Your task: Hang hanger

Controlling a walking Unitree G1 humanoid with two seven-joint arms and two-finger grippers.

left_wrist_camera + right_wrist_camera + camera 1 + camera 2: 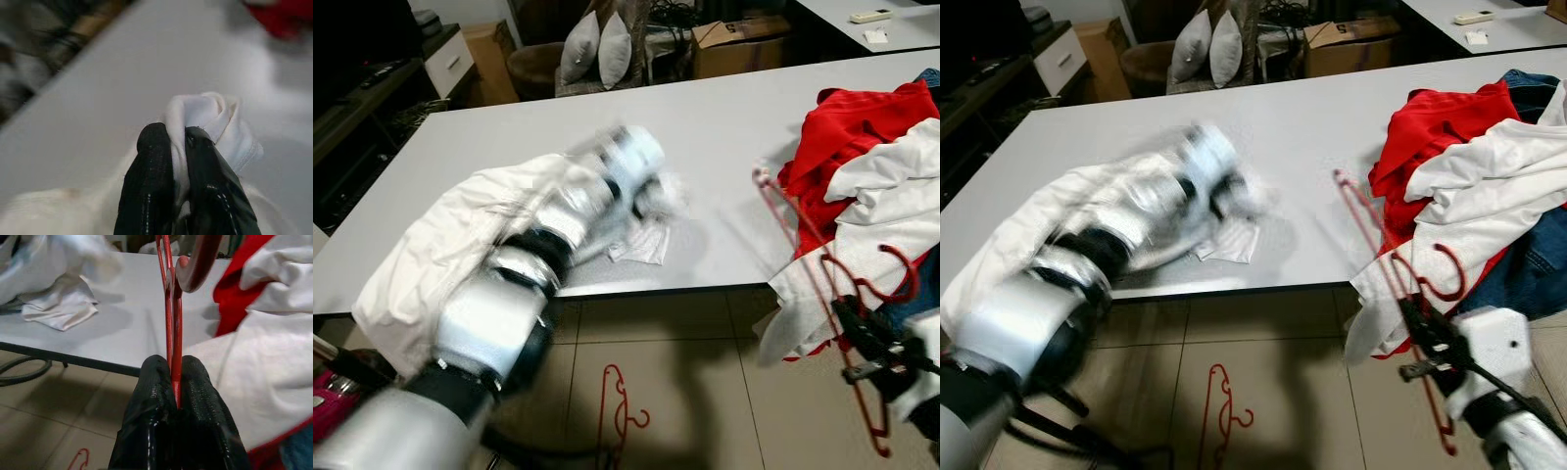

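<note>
Right gripper (173, 382) clamps red hanger (171, 323) | left gripper (178, 142) pinches white cloth (205, 115) | table (705, 137)

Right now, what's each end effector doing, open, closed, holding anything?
Left end effector: closed on the white shirt over the table.
Right end effector: closed on the red hanger.

A white table (724, 137) stands on beige floor tiles (675, 392), cushions (597, 49) behind.
</note>
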